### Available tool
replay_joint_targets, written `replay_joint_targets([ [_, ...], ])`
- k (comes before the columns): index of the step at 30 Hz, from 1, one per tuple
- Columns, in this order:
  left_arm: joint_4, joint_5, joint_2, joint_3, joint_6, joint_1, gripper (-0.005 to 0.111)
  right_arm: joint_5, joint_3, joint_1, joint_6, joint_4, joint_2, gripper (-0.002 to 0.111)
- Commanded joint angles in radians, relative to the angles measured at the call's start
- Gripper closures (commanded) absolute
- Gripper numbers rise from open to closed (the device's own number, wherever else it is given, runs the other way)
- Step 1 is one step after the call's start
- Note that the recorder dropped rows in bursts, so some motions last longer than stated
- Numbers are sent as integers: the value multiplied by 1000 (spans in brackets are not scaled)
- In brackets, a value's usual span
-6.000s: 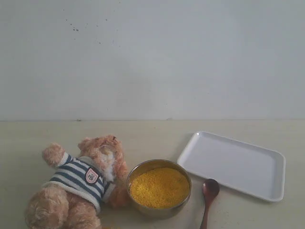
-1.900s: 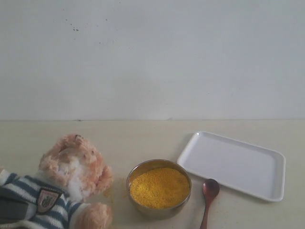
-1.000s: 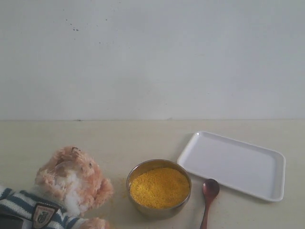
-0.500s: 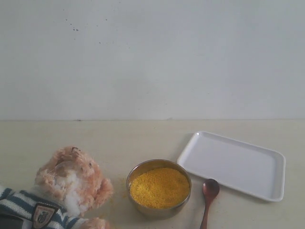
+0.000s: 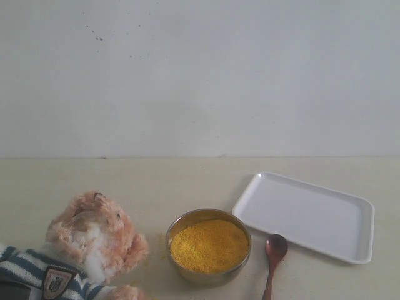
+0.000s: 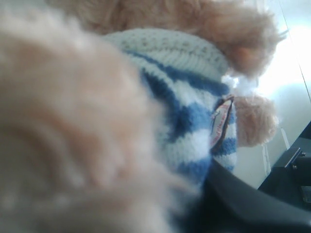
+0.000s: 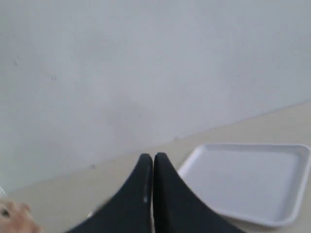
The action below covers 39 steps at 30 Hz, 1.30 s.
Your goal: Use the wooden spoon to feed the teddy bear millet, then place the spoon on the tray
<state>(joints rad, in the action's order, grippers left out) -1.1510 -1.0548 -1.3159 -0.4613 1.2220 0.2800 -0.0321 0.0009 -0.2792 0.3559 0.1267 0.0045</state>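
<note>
The teddy bear [image 5: 94, 234] is propped at the front left, head up, its striped shirt cut off by the picture's edge. In the left wrist view the bear [image 6: 184, 97] fills the picture, and one dark finger [image 6: 243, 199] of my left gripper presses against its shirt; the gripper is shut on the bear. Yellow millet [image 5: 209, 244] fills the metal bowl [image 5: 177, 225] just right of the bear. The wooden spoon [image 5: 274, 253] lies between bowl and white tray [image 5: 306, 215]. My right gripper [image 7: 153, 156] is shut and empty, above the table facing the tray [image 7: 248, 179].
A plain white wall stands behind the table. A few yellow grains lie on the table [image 5: 187, 181] between the bear and the bowl.
Since six seconds ago the bear went from lying beside the bowl to propped up further left. Over the last second nothing has visibly moved.
</note>
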Motion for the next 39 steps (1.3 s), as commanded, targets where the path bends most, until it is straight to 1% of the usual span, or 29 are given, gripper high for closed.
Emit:
replay_joint_targets([
  [1, -11, -26, 11, 1, 6, 3, 103, -127, -1, 0, 114, 25, -5, 108],
  [4, -11, -23, 11, 1, 6, 3, 103, -129, -1, 0, 118, 25, -5, 108],
  [13, -11, -22, 11, 1, 6, 3, 103, -114, -1, 0, 279, 25, -5, 108],
  [17, -11, -22, 11, 1, 6, 3, 103, -114, -1, 0, 312, 25, -5, 108],
  [21, -11, -22, 11, 1, 6, 3, 103, -112, -1, 0, 417, 25, -5, 108],
  [26, -11, -22, 11, 1, 6, 3, 103, -112, -1, 0, 495, 25, -5, 108],
  [29, -11, -22, 11, 1, 6, 3, 103, -120, -1, 0, 593, 25, -5, 108],
  [30, -11, -22, 11, 1, 6, 3, 103, -120, -1, 0, 595, 14, -5, 108],
  [32, -11, -22, 11, 1, 6, 3, 103, -91, -1, 0, 595, -47, -5, 108],
  [33, -11, -22, 11, 1, 6, 3, 103, -66, -19, 0, 595, -106, -5, 108],
  [36, -11, -22, 11, 1, 6, 3, 103, 51, -107, -33, 583, -223, -5, 108],
  [37, -11, -22, 11, 1, 6, 3, 103, 93, -139, -51, 560, -241, -5, 108],
  [39, -11, -22, 11, 1, 6, 3, 103, 222, -226, -108, 422, -242, 20, 108],
])
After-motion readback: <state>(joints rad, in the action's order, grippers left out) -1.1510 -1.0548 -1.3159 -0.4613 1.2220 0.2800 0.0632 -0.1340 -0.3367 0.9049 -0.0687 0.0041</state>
